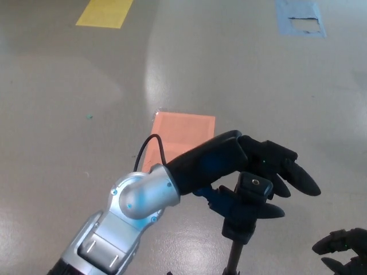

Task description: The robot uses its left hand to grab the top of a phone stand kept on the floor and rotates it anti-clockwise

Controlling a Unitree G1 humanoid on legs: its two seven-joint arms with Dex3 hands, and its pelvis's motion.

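A black phone stand (pixel 239 229) rises from the floor at the bottom centre on a thin pole. Its square top plate (pixel 254 186) with a small screw hole shows. My left hand (pixel 252 172) is shut on the top of the stand: its fingers (pixel 289 171) lie across the far side of the plate and the thumb (pixel 265 211) presses just below it. The silver left forearm (pixel 129 212) comes in from the lower left. Only part of my right hand (pixel 343 253) shows at the bottom right corner, holding nothing, its fingers apart.
An orange rectangle (pixel 180 137) is marked on the grey floor behind the left hand. A yellow patch (pixel 104 11) lies at the top left and a blue patch (pixel 298 17) at the top right. A black cable (pixel 150 148) loops over the wrist.
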